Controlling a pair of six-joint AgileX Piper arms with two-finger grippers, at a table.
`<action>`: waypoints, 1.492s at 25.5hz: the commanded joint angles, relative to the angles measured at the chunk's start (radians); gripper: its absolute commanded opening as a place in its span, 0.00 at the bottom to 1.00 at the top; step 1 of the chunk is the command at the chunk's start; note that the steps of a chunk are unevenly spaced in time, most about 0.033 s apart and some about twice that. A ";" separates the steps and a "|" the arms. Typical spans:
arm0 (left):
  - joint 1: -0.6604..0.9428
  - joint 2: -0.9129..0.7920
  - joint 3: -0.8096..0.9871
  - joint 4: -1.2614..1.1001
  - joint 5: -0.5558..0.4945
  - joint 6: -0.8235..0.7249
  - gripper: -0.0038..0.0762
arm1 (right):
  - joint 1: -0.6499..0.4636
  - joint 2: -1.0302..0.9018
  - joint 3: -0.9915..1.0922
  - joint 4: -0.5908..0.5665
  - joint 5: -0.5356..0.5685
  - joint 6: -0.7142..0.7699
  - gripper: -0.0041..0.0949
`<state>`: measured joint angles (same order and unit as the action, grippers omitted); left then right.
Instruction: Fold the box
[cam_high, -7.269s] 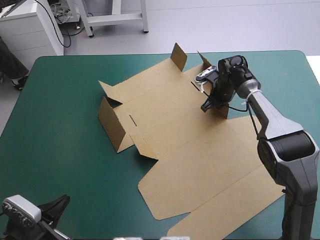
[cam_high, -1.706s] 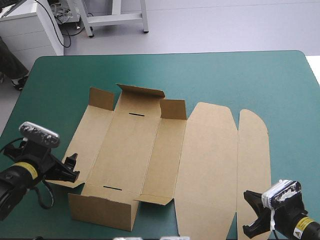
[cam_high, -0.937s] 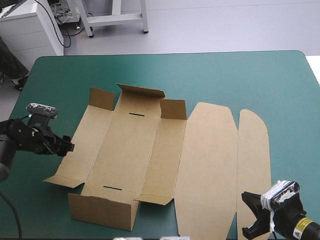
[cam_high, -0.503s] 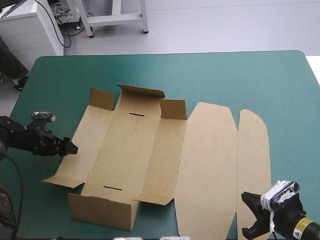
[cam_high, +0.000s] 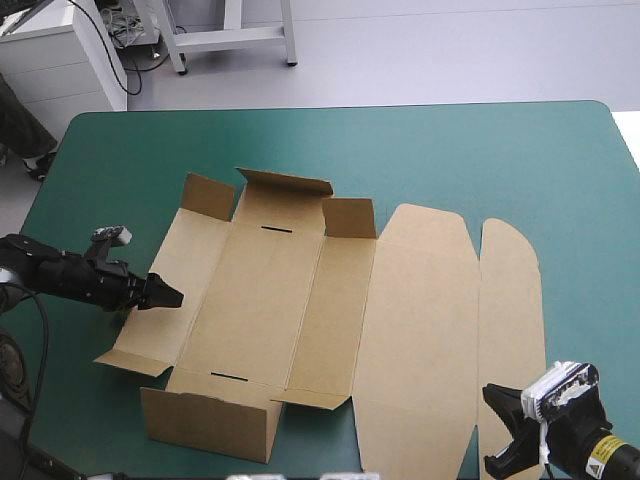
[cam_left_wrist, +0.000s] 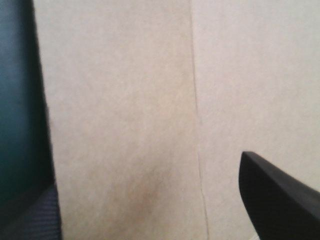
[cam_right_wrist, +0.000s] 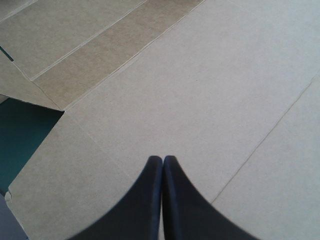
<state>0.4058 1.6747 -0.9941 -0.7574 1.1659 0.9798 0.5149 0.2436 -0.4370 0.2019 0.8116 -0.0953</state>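
Moved inward since just before, the left gripper (cam_high: 170, 297) now reaches over the box's (cam_high: 400, 320) left panel with fingers spread apart, and the box has shifted slightly. Nearest, the right gripper (cam_right_wrist: 162, 161) hovers clenched over the lid's near end. The box lies mid-table, near wall raised, far flaps tilted up.

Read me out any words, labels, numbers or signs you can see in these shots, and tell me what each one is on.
On the brown box: no print in any view, just bare board.
On the yellow sticker at the right arm's wrist: some marking, too small to read.
Nothing else in the pictures carries text that can be read.
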 joint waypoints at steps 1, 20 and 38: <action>-0.002 -0.003 -0.021 -0.074 0.134 -0.012 0.80 | -0.007 0.009 -0.026 0.007 -0.066 -0.013 0.03; -0.199 -0.027 -0.081 0.035 0.134 -0.191 0.40 | -0.007 0.009 -0.026 0.013 -0.066 -0.013 0.03; -0.202 -0.027 -0.118 0.029 0.134 -0.233 0.04 | -0.007 0.009 -0.026 0.013 -0.066 -0.013 0.03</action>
<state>0.2077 1.6937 -1.0853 -0.6898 1.1972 0.7583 0.5141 0.2436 -0.4370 0.2021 0.8116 -0.0965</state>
